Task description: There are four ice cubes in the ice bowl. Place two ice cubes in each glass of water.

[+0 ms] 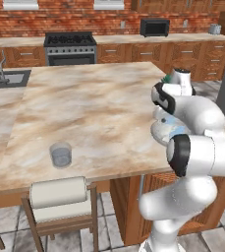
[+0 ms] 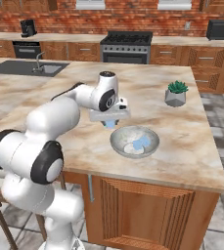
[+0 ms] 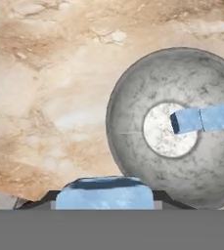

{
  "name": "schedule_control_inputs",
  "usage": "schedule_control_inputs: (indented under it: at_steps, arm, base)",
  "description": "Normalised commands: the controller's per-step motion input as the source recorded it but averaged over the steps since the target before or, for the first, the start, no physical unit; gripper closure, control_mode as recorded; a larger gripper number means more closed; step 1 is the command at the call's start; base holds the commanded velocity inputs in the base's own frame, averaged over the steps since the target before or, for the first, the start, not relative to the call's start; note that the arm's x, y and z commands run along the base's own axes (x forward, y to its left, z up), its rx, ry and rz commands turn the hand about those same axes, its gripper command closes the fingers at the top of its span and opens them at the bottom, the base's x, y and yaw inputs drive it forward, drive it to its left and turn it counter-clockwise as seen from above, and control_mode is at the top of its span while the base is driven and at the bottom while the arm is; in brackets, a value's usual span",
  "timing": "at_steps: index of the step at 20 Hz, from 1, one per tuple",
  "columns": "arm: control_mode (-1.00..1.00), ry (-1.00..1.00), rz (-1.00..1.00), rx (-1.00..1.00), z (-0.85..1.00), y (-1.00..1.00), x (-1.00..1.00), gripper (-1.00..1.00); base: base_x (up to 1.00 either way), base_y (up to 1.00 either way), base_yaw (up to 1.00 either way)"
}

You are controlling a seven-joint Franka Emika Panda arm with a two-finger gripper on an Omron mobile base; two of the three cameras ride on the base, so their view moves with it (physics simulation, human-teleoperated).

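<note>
My gripper (image 2: 110, 123) hangs well above the counter, left of the ice bowl (image 2: 121, 144), and is shut on one light-blue ice cube (image 2: 110, 124). In the hand view that cube (image 3: 103, 194) sits between the dark fingertips (image 3: 161, 197) at the bottom. The grey ice bowl (image 3: 133, 146) lies to the right in that view, with two ice cubes (image 3: 200, 119) side by side near its pale centre. From the right base these cubes (image 2: 142, 142) show inside the bowl. A glass of water (image 1: 61, 154) stands near the counter's front edge, far to the left of the arm.
A small grey pot with a green plant (image 2: 176, 93) stands behind and to the right of the bowl. A sink (image 2: 33, 68) is set into the far left of the counter. A chair (image 1: 60, 196) stands below the counter edge by the glass.
</note>
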Motion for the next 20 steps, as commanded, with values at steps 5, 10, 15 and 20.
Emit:
schedule_control_inputs:
  at_steps: [5,10,15,20]
  arm:
    - [-1.00,0.00,0.04,0.08,0.55,1.00,-0.10,1.00]
    - [-1.00,0.05,0.00,0.00,0.07,1.00,0.00,1.00]
    - [-1.00,0.11,0.00,0.00,0.00,1.00,0.00,1.00]
    - [-1.00,0.06,0.00,0.00,-0.03,1.00,0.00,1.00]
  base:
    - [0.00,0.00,0.00]
    - [0.00,0.00,0.00]
    - [0.00,0.00,0.00]
    - [0.00,0.00,0.00]
